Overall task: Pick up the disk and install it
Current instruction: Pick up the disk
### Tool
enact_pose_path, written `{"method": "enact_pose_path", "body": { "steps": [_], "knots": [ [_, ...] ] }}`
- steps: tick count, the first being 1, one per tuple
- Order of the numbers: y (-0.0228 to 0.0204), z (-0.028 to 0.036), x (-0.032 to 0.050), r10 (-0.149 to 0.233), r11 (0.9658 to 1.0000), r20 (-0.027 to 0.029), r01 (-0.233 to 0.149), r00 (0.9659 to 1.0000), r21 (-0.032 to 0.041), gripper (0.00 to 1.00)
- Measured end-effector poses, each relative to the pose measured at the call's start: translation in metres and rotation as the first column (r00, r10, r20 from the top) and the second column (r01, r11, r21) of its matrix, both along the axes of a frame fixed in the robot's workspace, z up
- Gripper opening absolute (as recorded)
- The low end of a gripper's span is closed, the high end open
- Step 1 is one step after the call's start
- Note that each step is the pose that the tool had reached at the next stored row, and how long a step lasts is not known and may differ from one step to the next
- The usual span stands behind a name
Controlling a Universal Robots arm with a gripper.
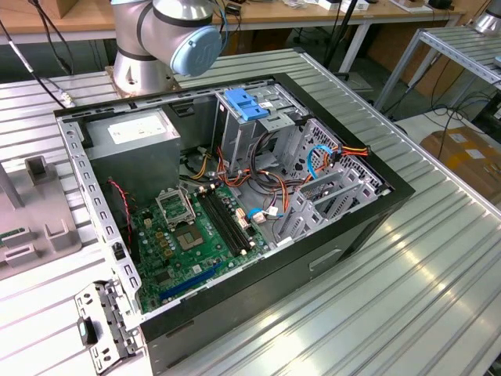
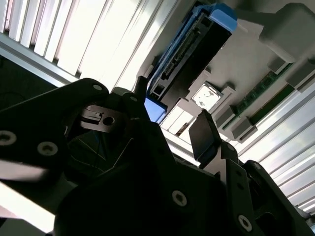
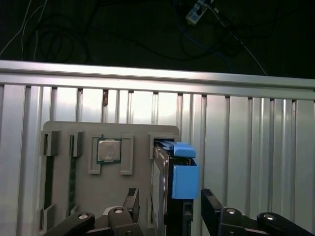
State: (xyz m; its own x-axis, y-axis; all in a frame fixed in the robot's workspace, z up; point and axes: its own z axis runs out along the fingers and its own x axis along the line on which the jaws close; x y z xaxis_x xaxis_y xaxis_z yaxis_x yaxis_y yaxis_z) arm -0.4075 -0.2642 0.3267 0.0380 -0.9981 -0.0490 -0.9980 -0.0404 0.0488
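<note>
First wrist view: ribbed alu table (image 3: 236, 147), grey holder tray (image 3: 64, 142) on it, and the disk (image 3: 162, 177) stands on edge in the tray's slot. Gripper (image 3: 171, 194) is part open, one finger each side of it, not yet clamped. Prob. stiff, hefty, shock-shy w/ slick metal faces, so you'd squeeze the flat faces, not the blue rails (image 3: 184, 179).

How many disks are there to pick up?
1. The disk stands on edge in the grey tray, between the open claw and not touching its fingers. More disks could be hidden inside the computer case.
</note>
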Motion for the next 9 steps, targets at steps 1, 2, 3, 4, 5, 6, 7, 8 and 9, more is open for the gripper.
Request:
{"method": "enact_pose_path", "body": {
  "steps": [1,2,3,4,5,6,7,8,9],
  "knots": [
    [0.0013,-0.0009,-0.0001,0.001,1.0,0.0,-0.001,1.0,0.0001,0.62],
    [0.0029,-0.0021,-0.0001,0.002,1.0,0.0001,-0.002,1.0,0.0003,0.62],
    [0.0043,-0.0034,-0.0004,0.004,1.0,0.0003,-0.004,1.0,0.0004,0.62],
    [0.005,-0.0046,-0.0008,0.007,1.0,0.0002,-0.007,1.0,0.0004,0.62],
    [0.006,-0.0062,-0.0015,0.011,0.9999,0.0002,-0.011,0.9999,0.0004,0.62],
    [0.0065,-0.0073,-0.0021,0.014,0.9999,0.0001,-0.014,0.9999,0.0004,0.62],
    [0.007,-0.0086,-0.0026,0.018,0.9998,0.0,-0.018,0.9998,0.0003,0.62],
    [0.0071,-0.0098,-0.0029,0.023,0.9997,0.0001,-0.023,0.9997,0.0004,0.62],
    [0.0071,-0.0111,-0.0031,0.027,0.9996,0.0001,-0.027,0.9996,0.0005,0.62]
  ]
}}
